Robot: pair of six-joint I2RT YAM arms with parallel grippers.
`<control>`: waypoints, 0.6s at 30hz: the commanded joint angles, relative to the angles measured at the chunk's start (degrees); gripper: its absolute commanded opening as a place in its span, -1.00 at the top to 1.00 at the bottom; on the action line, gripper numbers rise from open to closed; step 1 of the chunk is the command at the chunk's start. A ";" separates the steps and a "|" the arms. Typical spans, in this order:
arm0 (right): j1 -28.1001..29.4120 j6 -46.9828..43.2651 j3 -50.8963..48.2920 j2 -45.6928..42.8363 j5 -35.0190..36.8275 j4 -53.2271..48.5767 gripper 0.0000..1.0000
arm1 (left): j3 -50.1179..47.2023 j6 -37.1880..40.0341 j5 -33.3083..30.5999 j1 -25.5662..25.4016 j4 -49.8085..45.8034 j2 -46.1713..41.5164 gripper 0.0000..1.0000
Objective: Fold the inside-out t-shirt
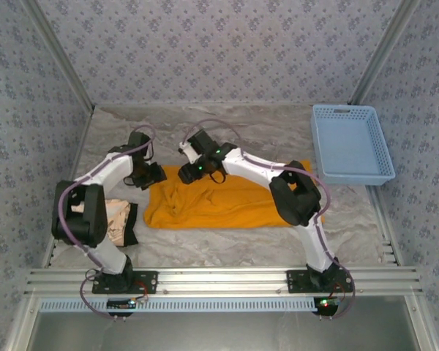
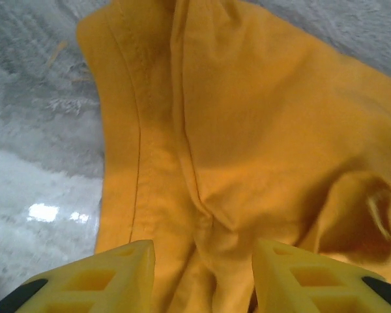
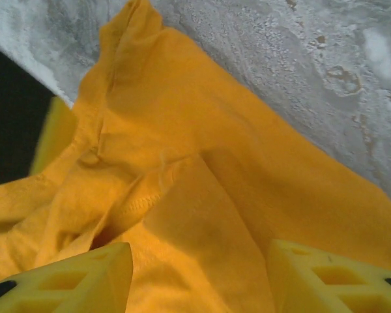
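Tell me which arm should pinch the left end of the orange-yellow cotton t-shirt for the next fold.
Left, probably. The left tool straddles the orange-yellow cotton t-shirt right by its hemmed left edge; the right tool sits further along, toward the middle.

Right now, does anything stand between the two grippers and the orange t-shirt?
Nothing visible does. The left gripper and the right gripper both reach the t-shirt directly, only orange cloth between their fingers. The beige cloth lies off its left end.

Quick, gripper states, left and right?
Left gripper: t-shirt bunched between jaws, grip cannot be told.
Right gripper: open, above the t-shirt.
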 commanded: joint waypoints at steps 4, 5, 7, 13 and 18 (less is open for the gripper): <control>1.97 9.83 4.57 4.74 13.39 2.07 -0.11 | 2.94 -3.11 1.86 0.33 2.42 4.20 0.13; 2.34 10.83 5.47 5.81 13.97 2.07 -0.06 | 3.23 -2.99 1.86 0.30 2.56 4.77 0.14; 3.07 11.82 6.24 6.93 14.98 2.46 0.13 | 3.71 -2.78 2.07 0.38 1.95 5.88 0.14; 4.21 13.90 5.98 6.73 19.87 0.78 0.70 | 2.01 -3.04 1.82 1.57 2.24 6.12 0.14; 4.80 13.47 0.67 0.05 17.63 1.93 0.87 | 0.75 -3.12 0.86 2.81 2.69 5.34 0.14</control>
